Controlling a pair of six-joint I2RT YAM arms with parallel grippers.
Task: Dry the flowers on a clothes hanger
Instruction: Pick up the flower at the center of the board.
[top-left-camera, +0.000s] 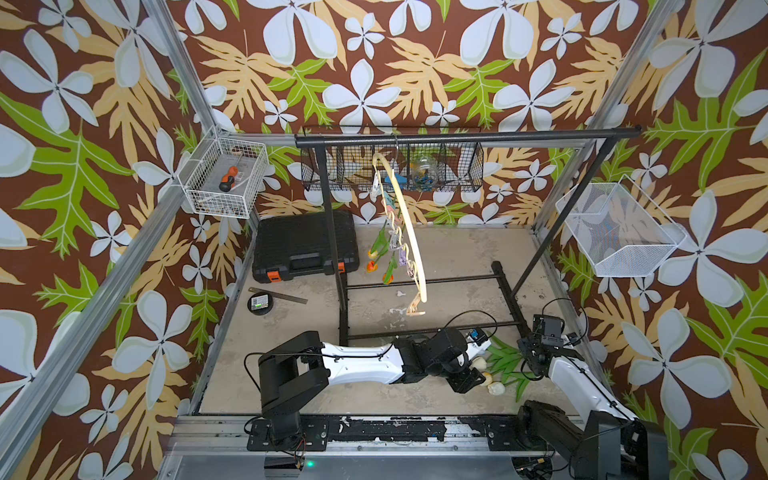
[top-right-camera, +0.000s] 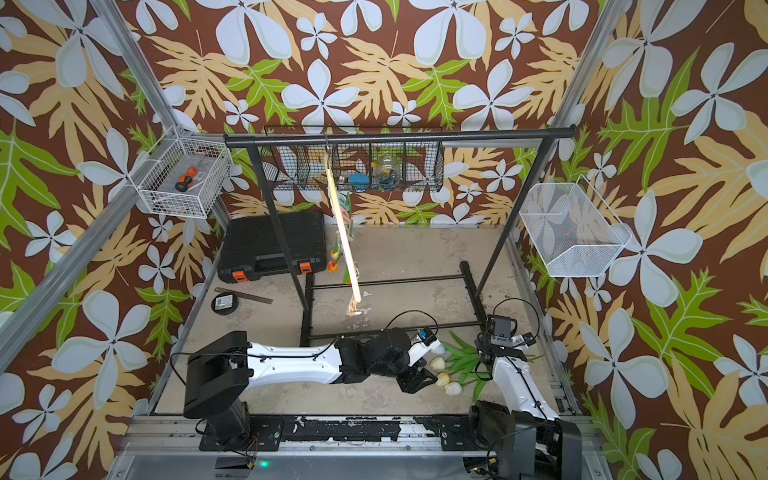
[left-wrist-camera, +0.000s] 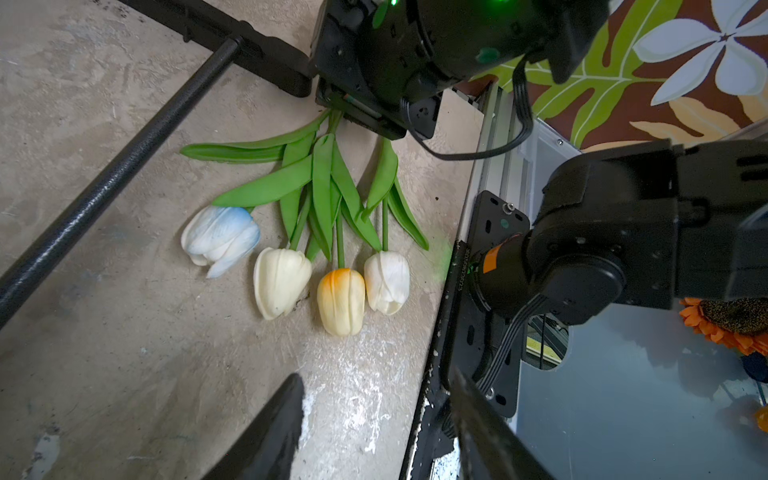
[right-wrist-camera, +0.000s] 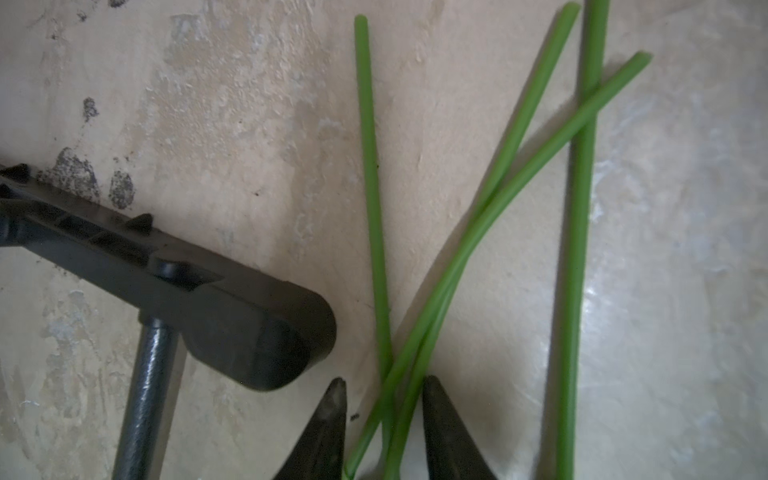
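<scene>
Green flower stems (right-wrist-camera: 465, 249) cross between parted right jaws; one outside.

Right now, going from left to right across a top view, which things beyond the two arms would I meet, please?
White wire basket holding a screwdriver → black tool case → clothes hanger → white mesh basket.

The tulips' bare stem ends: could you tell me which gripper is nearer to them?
Right. The right gripper straddles the stems, fingertips either side; the left gripper hovers at the tulip heads' end.
</scene>
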